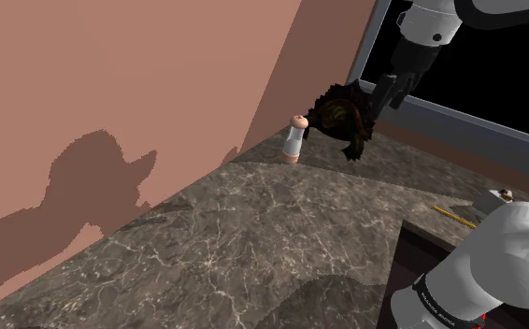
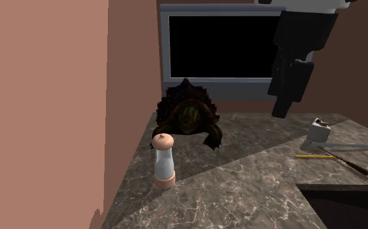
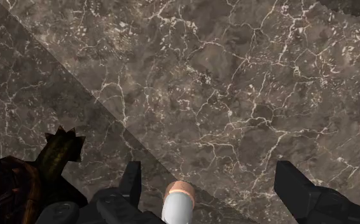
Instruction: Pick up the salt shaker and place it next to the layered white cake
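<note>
The salt shaker (image 1: 296, 138) is a pale bottle with a pinkish cap and base, standing upright on the dark marble counter (image 1: 253, 234) near the pink wall. In the second exterior view the shaker (image 2: 164, 160) stands in front of a dark turtle figure (image 2: 189, 117). My black gripper (image 1: 382, 99) hangs well above the counter, right of the turtle in the second exterior view, also seen as the gripper (image 2: 284, 104). In the wrist view the gripper (image 3: 210, 188) is open; the shaker (image 3: 178, 202) shows far below between the fingers, untouched. The small white cake slice (image 2: 318, 130) sits toward the second exterior view's right.
The spiky dark turtle (image 1: 344, 117) stands right beside the shaker. A knife (image 2: 345, 159) and a yellow pencil (image 2: 314, 156) lie by the cake. A sink recess (image 2: 348, 205) opens at the counter's near right. A window (image 2: 218, 45) with a black area backs the counter.
</note>
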Robot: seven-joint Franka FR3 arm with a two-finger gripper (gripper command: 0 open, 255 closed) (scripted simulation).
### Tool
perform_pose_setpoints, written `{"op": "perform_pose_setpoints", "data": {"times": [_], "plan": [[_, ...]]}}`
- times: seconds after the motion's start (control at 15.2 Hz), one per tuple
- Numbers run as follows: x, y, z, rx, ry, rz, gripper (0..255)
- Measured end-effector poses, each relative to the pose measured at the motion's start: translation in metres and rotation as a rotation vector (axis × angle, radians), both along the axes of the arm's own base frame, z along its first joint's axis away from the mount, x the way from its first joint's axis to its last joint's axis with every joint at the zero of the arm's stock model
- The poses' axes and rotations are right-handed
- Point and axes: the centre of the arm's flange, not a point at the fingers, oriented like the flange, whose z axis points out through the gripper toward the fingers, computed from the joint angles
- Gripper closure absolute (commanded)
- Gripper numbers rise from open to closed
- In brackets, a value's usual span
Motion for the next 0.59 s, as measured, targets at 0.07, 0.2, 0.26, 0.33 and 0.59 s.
{"op": "perform_pose_setpoints", "data": {"times": [0.07,0.2,0.26,0.33,0.59], "plan": [[0.0,0.0,0.0,0.0,0.0,0.0,0],[0.013,-0.004,-0.006,0.007,0.002,0.011,0],[0.024,-0.008,-0.014,0.012,0.004,0.02,0],[0.037,-0.013,-0.018,0.017,0.004,0.028,0],[0.081,-0.023,-0.038,0.04,0.008,0.066,0]]}}
